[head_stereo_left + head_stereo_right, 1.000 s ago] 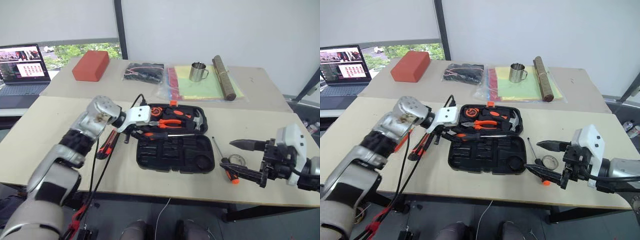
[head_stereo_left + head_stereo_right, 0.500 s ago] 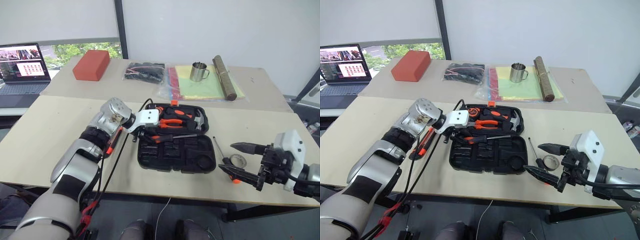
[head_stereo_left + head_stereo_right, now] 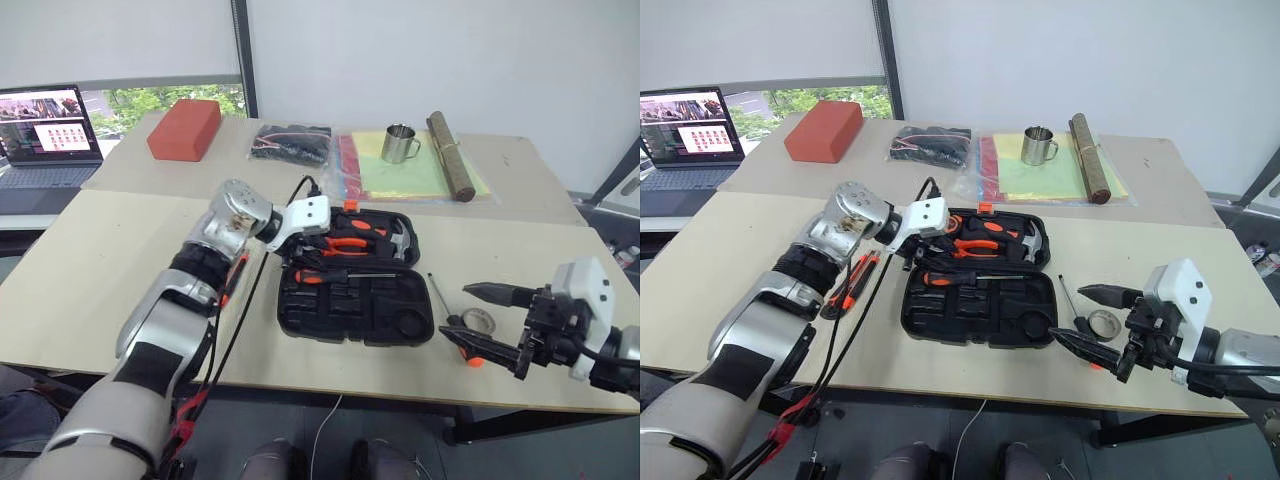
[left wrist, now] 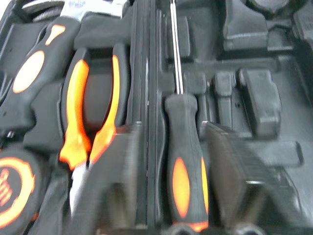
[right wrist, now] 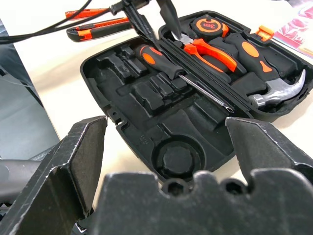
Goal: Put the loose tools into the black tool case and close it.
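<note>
Screwdriver [image 3: 1076, 309] lies just beside the wide-spread, empty right end effector [image 3: 1088, 318], shaft pointing away; left end effector [image 3: 917, 248], narrowly parted, hovers over the tool case [image 3: 980, 320].

1. The black tool case [image 3: 355, 310] is matt moulded plastic.
2. The screwdriver [image 5: 166, 66] lying in it has a black and orange handle with a dull sheen and a thin bright metal shaft.
3. The hammer [image 5: 279, 93] head is polished metal.
4. The mug [image 3: 398, 143] in the upper middle of the frame is shiny steel.
5. The desk [image 3: 90, 260] has a smooth, pale, matt top.
6. The right gripper's fingers [image 5: 73, 161] look like rough, dark, grainy material.
</note>
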Available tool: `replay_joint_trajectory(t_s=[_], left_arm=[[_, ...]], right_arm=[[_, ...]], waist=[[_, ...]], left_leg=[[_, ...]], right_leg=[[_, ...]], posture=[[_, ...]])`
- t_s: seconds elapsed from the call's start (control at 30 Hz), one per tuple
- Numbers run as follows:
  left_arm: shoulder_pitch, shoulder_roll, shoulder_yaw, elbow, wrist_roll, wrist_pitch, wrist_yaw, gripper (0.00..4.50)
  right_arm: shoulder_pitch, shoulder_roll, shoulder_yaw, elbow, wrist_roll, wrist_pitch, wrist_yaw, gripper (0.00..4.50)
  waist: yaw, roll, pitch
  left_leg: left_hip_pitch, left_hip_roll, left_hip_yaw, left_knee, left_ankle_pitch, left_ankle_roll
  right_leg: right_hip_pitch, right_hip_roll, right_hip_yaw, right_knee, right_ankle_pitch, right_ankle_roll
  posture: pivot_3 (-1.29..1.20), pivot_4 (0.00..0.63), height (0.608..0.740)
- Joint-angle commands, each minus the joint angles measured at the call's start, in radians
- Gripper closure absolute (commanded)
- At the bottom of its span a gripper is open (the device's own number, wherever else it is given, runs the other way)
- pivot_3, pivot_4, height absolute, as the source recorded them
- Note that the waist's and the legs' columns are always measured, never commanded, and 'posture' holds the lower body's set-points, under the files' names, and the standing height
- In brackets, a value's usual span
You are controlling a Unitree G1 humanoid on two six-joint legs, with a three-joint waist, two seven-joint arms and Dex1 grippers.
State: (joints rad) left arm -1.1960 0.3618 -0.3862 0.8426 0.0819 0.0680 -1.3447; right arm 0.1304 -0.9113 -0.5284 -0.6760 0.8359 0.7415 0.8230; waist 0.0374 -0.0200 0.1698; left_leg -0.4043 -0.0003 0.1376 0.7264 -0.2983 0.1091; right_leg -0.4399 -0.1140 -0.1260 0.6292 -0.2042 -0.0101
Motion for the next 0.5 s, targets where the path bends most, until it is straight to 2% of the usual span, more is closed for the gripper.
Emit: replay_joint_trajectory(t_s=[0.03,0.07,0.1,0.3,0.4,0.5], left_arm=[[0.010,-0.028,-0.001,-0.002,0.019,-0.006,0.018,4.02],[0.015,-0.035,-0.015,0.001,0.036,-0.015,0.027,4.38],[0.021,-0.042,-0.035,0.012,0.064,-0.030,0.050,4.45],[0.085,-0.048,-0.110,0.021,0.159,-0.113,0.074,4.45],[0.063,-0.059,-0.078,0.069,0.173,-0.107,0.168,4.45],[0.060,-0.040,0.004,0.009,0.075,-0.074,0.099,4.45]], right_arm=[[-0.016,0.002,-0.007,0.001,-0.007,-0.028,-0.007,0.00],[-0.017,0.003,-0.005,0.002,-0.009,-0.029,-0.008,0.00],[-0.020,0.004,-0.003,0.003,-0.009,-0.028,-0.010,0.00],[-0.021,0.020,0.007,0.002,-0.013,-0.026,-0.030,0.00],[0.002,0.033,-0.008,-0.009,-0.015,-0.023,-0.045,0.00],[0.031,0.044,-0.042,-0.026,-0.010,-0.012,-0.070,0.00]], waist=[[0.000,0.000,0.000],[0.000,0.000,0.000],[0.000,0.000,0.000],[0.002,0.000,-0.001],[0.005,0.001,-0.003],[0.004,0.001,-0.004]], left_leg=[[0.000,0.000,0.000,0.000,0.000,0.000],[0.000,0.000,0.000,0.000,0.000,0.000],[0.000,0.000,0.000,0.000,0.000,0.000],[0.002,0.000,0.000,0.001,0.000,0.000],[0.005,0.000,-0.001,0.001,-0.001,0.001],[0.006,0.000,-0.001,0.001,-0.002,0.002]], right_leg=[[0.000,0.000,0.000,0.000,0.000,0.000],[0.000,0.000,0.000,0.000,0.000,0.000],[0.000,0.000,0.000,0.000,0.000,0.000],[0.002,-0.001,0.000,0.000,0.000,0.000],[0.005,-0.004,0.001,0.000,0.000,0.000],[0.006,-0.006,0.000,0.000,0.001,0.002]], posture=[[0.00,0.150,0.736],[0.00,0.150,0.736],[0.00,0.150,0.736],[0.00,0.150,0.736],[0.00,0.150,0.736],[0.00,0.150,0.736]])
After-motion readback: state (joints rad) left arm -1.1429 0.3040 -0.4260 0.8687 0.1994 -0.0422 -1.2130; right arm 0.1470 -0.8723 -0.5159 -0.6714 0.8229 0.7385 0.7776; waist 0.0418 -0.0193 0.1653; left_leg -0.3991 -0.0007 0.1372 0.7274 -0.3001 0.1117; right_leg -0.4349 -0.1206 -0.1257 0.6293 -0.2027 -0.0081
